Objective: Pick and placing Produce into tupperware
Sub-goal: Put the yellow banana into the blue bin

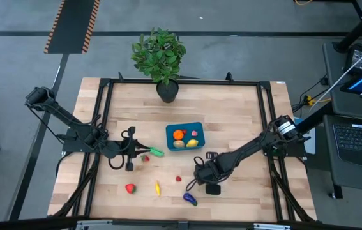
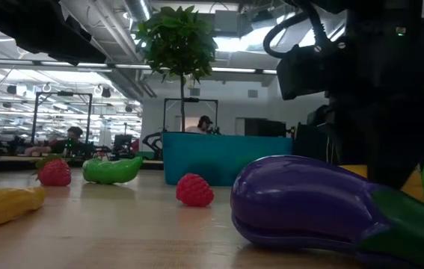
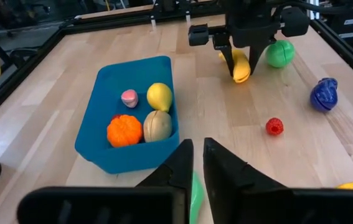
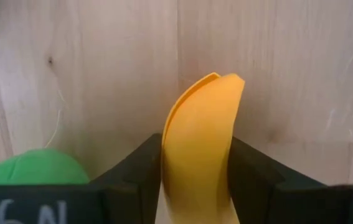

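Right wrist view: right gripper (image 4: 195, 180) clamped on yellow banana piece (image 4: 199, 143), mid-frame, over bare wood. Likely light, stiff, slick plastic; mid-body grip suits. Left gripper (image 3: 196, 168) empty near green pepper (image 3: 194, 193) beside tupperware (image 3: 101, 118), lower centre.

One teal tupperware (image 3: 95, 121) holds five toys. Eight more lie outside it: a green pod (image 1: 156, 151) near the left gripper (image 1: 147, 151), a yellow piece (image 4: 198, 149) between the right gripper's (image 4: 196, 186) fingers, a green ball (image 3: 279, 53) beside that, one eggplant (image 2: 309, 203), three red berries, a second yellow piece.
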Robot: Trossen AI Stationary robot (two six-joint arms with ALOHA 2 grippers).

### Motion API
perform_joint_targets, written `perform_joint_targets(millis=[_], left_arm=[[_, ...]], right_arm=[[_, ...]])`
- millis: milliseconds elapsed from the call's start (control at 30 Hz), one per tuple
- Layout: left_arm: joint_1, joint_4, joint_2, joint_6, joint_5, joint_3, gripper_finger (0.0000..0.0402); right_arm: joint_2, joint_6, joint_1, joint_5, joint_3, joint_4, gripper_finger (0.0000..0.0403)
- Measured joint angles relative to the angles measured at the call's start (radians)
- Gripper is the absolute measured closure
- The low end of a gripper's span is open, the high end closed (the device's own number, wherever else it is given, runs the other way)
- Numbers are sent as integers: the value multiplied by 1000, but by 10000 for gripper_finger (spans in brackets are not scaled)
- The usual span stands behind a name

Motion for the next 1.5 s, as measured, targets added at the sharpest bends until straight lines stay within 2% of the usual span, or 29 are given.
perform_joint_targets(millis=[333,900,1167,1500], left_arm=[[0,-17,0,-4,0,0,350],[0,-17,0,-5,0,0,327],[1,-14,0,-9,0,0,320],[1,-11,0,-35,0,0,332]], right_arm=[[-171,-14,-65,48,-4,-117,256],[-582,-215,-198,96,-12,-202,256],[-768,-242,-243,97,-245,-73,256],[-1067,-275,-290,91,-593,256,256]])
